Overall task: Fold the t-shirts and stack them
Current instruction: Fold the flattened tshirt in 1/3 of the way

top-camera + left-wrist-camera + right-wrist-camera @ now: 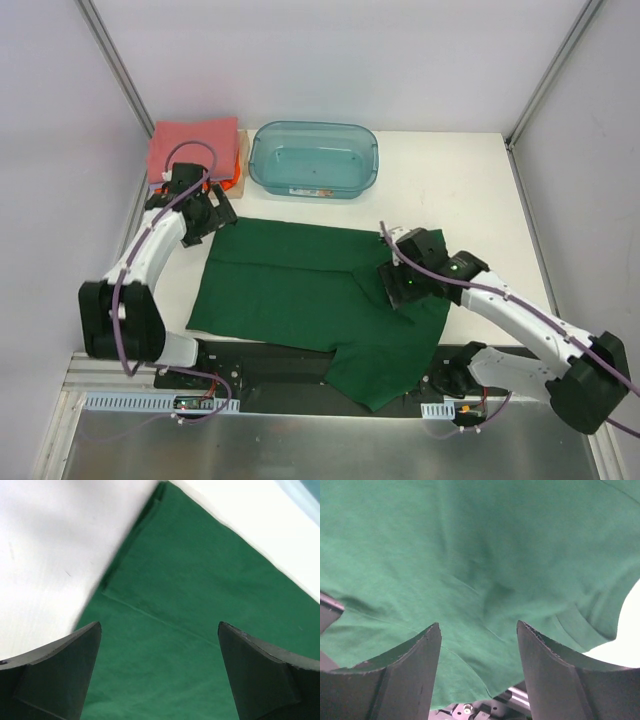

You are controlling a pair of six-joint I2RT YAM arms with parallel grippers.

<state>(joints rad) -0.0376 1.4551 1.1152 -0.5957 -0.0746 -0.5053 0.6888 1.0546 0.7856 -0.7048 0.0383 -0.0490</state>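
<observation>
Left claw (pixel 159 626) and right claw (pixel 479 625) both gape empty over the green shirt (pixel 290 285) — I fear a single-layer pinch skewing the fold.

spread shirt (pixel 290 285) in front, bin (pixel 312 186) behind, folded shirts (pixel 193 143) left of bin

You have bright, even light from overhead, with only soft shadows beneath the right arm (pixel 510 308). The white table (pixel 470 190) nearly washes out. In your left wrist view, the edge of the dark green shirt (pixel 190 605) looks smeared.
</observation>
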